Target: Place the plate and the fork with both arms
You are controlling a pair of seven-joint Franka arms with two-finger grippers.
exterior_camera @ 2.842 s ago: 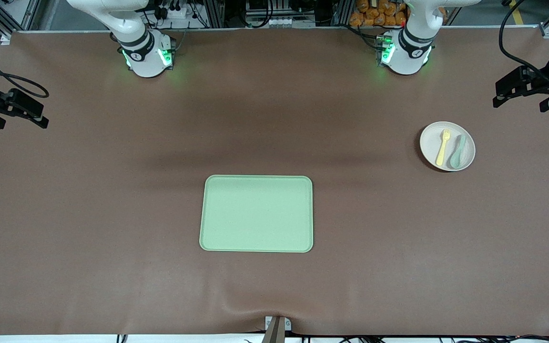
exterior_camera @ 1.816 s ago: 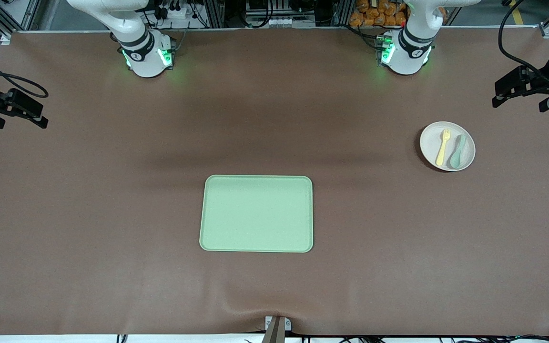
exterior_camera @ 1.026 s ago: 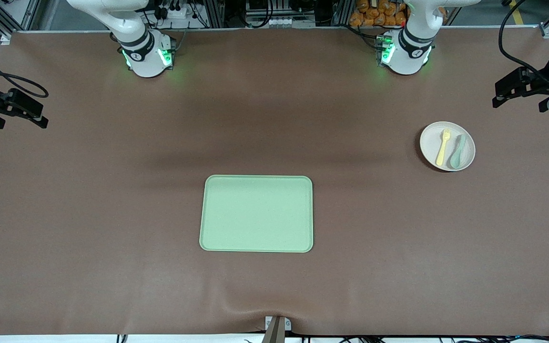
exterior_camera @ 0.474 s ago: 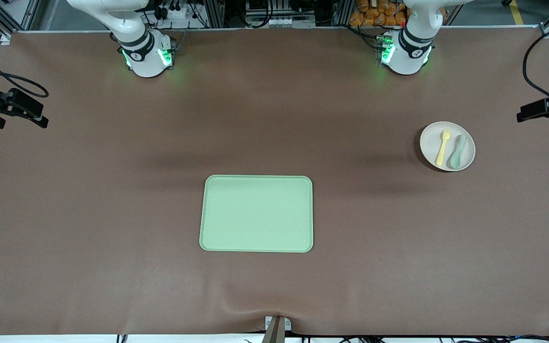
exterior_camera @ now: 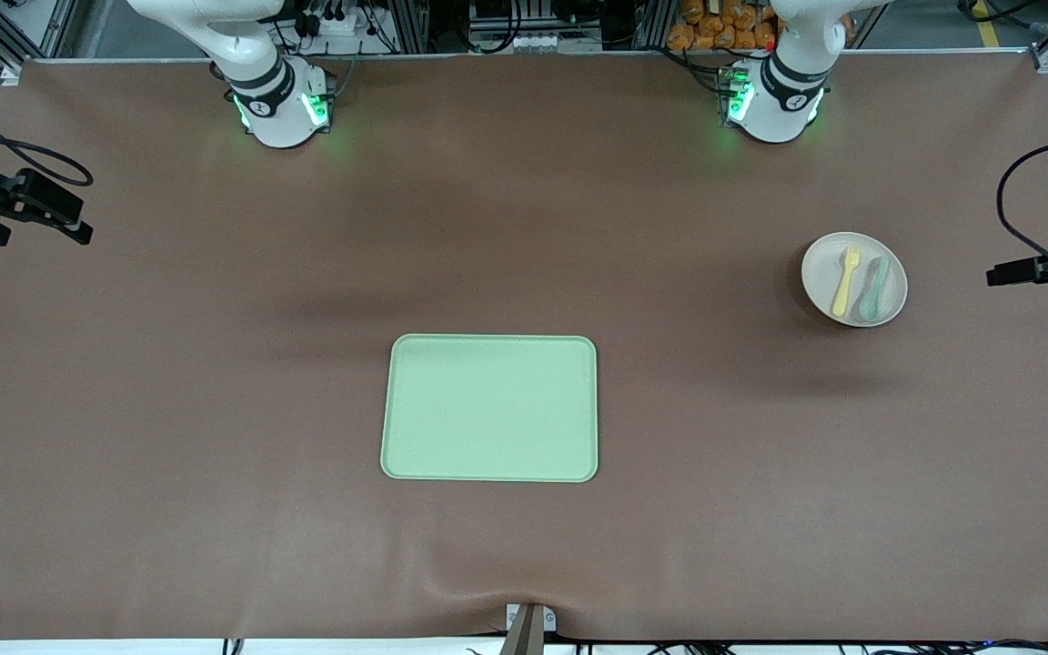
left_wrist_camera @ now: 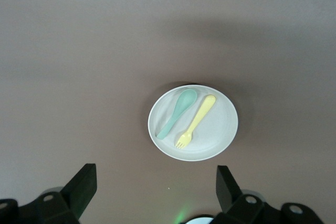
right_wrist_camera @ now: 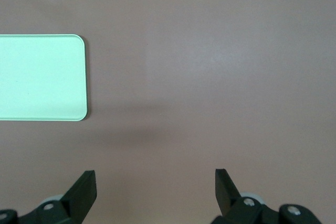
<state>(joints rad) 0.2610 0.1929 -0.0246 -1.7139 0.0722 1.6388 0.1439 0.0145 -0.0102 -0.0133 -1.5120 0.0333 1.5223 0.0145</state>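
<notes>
A light green tray (exterior_camera: pixel 489 408) lies in the middle of the brown table (exterior_camera: pixel 169 364), nearer the front camera than both arm bases, with bare cloth all around it. The plate (exterior_camera: pixel 820 273) sits well apart from the tray, toward the left arm's end of the table, and nothing stands between the two. On the plate lie the fork (exterior_camera: pixel 845 280) and a grey-green spoon (exterior_camera: pixel 871 289), side by side and close together without clearly touching, the fork on the side toward the tray. The fork's long axis runs roughly toward and away from the front camera, slightly tilted, with its prongs at the end farther from that camera; the spoon lies almost parallel, its bowl at the nearer end. The left gripper (left_wrist_camera: pixel 152 184) hangs high over the table beside the plate, fingers spread wide and holding nothing. The right gripper (right_wrist_camera: pixel 155 190) waits over bare table at the right arm's end, fingers also spread wide and empty.
</notes>
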